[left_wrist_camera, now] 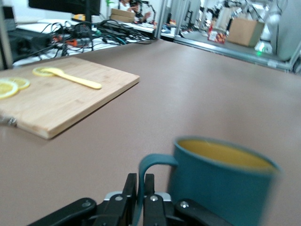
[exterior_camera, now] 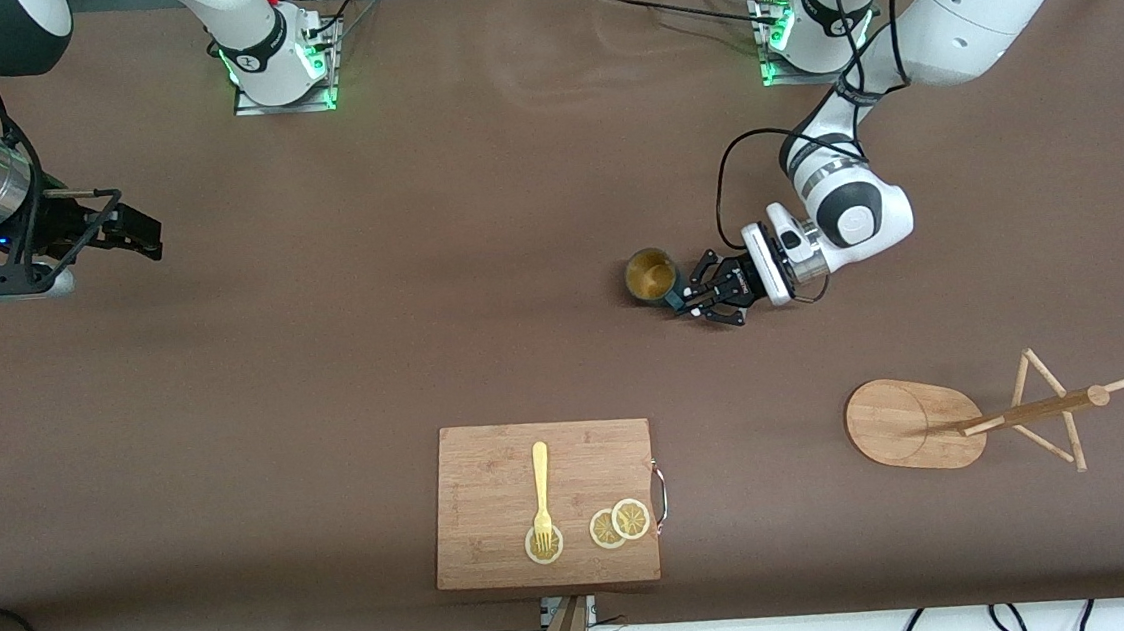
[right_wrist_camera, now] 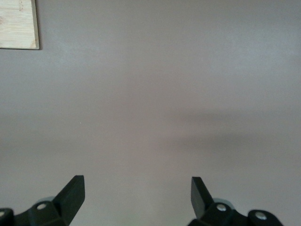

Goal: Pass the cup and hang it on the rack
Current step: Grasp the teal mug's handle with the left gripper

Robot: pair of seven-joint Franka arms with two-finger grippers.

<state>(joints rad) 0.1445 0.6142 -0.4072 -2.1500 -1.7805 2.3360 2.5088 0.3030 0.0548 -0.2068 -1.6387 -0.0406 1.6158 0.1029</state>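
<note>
- Front view, starting at the right arm's end of the table: the right gripper (exterior_camera: pixel 129 229) hangs over bare brown table (exterior_camera: pixel 400 298), well apart from every task thing; its wrist view shows the fingers (right_wrist_camera: pixel 71 192) spread wide with nothing between them. That arm waits.
- Next along, the cutting board (exterior_camera: pixel 545 502) lies near the front camera with a yellow fork (exterior_camera: pixel 541 498) and lemon slices (exterior_camera: pixel 620 524) on it; it plays no part in the task.
- Toward the left arm's end, the cup (exterior_camera: pixel 651 275) stands upright mid-table, and the left gripper (exterior_camera: pixel 689 296) is low beside it; in the left wrist view its fingers (left_wrist_camera: pixel 130 190) are pressed together on the cup's handle (left_wrist_camera: pixel 151 165).
- Last, the rack (exterior_camera: pixel 971 419) stands nearer the front camera than the cup, well apart from it, every peg bare.
- Judgement: the right arm's share looks finished, the left has its grip, and the carry and hang on a peg remain.
</note>
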